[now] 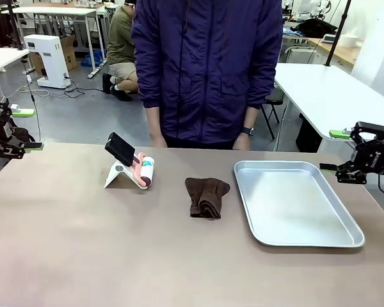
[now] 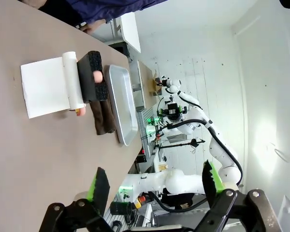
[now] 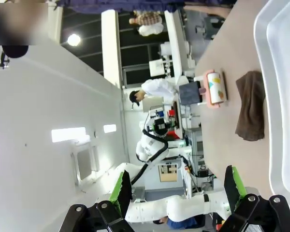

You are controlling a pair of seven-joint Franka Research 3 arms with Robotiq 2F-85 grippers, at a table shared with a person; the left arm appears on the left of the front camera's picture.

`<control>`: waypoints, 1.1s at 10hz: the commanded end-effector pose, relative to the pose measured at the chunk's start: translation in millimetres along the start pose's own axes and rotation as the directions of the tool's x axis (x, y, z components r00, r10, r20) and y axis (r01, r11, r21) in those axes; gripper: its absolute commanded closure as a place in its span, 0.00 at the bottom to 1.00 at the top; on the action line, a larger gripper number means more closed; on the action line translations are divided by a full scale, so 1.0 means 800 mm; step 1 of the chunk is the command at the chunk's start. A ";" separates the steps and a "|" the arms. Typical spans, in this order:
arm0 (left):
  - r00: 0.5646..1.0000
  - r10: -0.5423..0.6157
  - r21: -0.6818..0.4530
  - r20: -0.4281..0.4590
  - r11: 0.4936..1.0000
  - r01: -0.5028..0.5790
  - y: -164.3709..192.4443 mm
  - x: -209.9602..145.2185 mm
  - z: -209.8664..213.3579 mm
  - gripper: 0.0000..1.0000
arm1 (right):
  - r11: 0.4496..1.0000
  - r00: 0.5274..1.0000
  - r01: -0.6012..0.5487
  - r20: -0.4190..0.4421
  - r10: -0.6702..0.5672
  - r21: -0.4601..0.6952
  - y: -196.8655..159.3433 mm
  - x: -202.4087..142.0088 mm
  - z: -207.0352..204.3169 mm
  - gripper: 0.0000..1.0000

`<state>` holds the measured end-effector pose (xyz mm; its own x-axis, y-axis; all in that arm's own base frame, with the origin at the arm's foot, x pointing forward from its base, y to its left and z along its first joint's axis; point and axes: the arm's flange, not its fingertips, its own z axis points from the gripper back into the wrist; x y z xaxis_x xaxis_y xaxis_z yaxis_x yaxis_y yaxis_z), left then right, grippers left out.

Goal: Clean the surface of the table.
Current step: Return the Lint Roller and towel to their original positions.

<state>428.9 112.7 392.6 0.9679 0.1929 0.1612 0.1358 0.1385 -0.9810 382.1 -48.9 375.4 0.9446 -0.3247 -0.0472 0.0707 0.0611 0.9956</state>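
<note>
A: Workshop benches and white tables crowd the background, and a person in a dark blue jacket (image 1: 207,70) stands at the far edge of the brownish-tan surface (image 1: 83,249), which spreads across the whole foreground.

B: What sits on it?

A: Taking the silver tray (image 1: 296,203) as the landmark: a folded brown cloth (image 1: 206,197) lies just to its left, apart from it. Further left of the tray is a lint roller (image 1: 145,171) propped on a white stand (image 1: 118,175), its black handle pointing up and away.

B: And the arms?

A: The left end effector (image 1: 19,128) hangs off the far left edge, well away from the tray, with its green pads spread wide and nothing between them. The right end effector (image 1: 347,152) hovers just right of the tray's far corner, equally wide and empty.

B: How will the surface handle?

A: It looks hard, flat and matte, so I'd expect it to take firm wiping pressure without give. There are things to grasp on it. The soft, limp cloth is the likely tool; I'd pinch it from above at the thick folded middle. It should bunch and drag rather than slide cleanly.

B: Any visible dirt?

A: None I can make out.
</note>
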 end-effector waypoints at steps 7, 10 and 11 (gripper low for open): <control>1.000 -0.009 -0.004 0.004 1.000 0.009 -0.008 -0.008 0.000 0.00 | 1.000 0.999 -0.023 -0.049 0.023 -0.002 0.010 -0.010 -0.001 0.00; 1.000 -0.009 -0.004 0.004 1.000 0.009 -0.008 -0.008 0.000 0.00 | 1.000 0.999 -0.023 -0.049 0.023 -0.002 0.010 -0.010 -0.001 0.00; 1.000 -0.009 -0.004 0.004 1.000 0.009 -0.008 -0.008 0.000 0.00 | 1.000 0.999 -0.023 -0.049 0.023 -0.002 0.010 -0.010 -0.001 0.00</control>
<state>427.3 112.4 395.0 0.9670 0.1935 0.1660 0.1406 0.1387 -0.9803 378.5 -43.9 380.1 0.9580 -0.2843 -0.0368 0.0582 0.0671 0.9960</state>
